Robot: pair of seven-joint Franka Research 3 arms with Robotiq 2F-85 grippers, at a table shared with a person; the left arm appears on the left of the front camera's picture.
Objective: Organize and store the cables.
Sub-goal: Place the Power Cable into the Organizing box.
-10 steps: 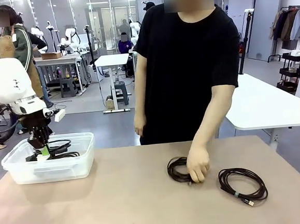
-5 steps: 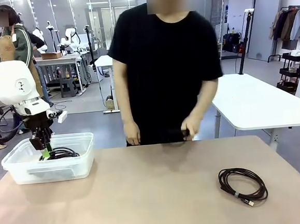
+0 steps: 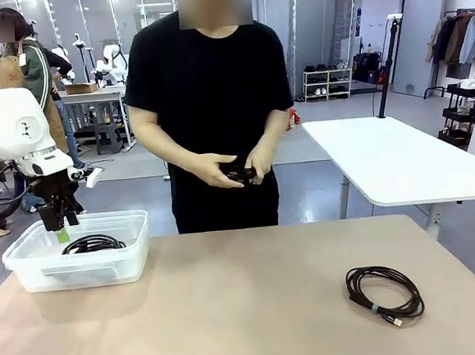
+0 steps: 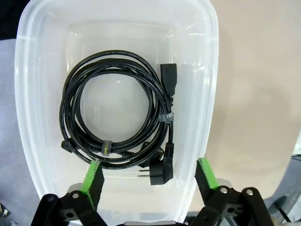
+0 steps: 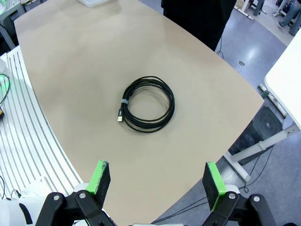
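Two cables lie as black coils in the clear plastic bin (image 3: 80, 272) at the table's left. My left gripper (image 3: 60, 220) hangs open just above them, holding nothing. Looking down from the left wrist, the coiled cables (image 4: 117, 113) with their plugs rest on the floor of the bin (image 4: 207, 70), below my left gripper (image 4: 148, 172). A third cable (image 3: 384, 292), banded with a pale tie, lies on the table at the right. From high above, my open right gripper (image 5: 157, 181) looks down on this cable (image 5: 146, 104). The person holds a fourth cable (image 3: 241, 175) in both hands.
The person stands at the far edge of the tan table (image 3: 231, 309), left of centre. A white table (image 3: 400, 156) stands behind at the right. In the right wrist view the table's curved edge (image 5: 61, 155) runs near a white ribbed surface (image 5: 23, 136).
My left gripper opened, let the cable drop into the bin and rose above it. The person lifted a coil off the table, stepped left and now holds it in both hands.
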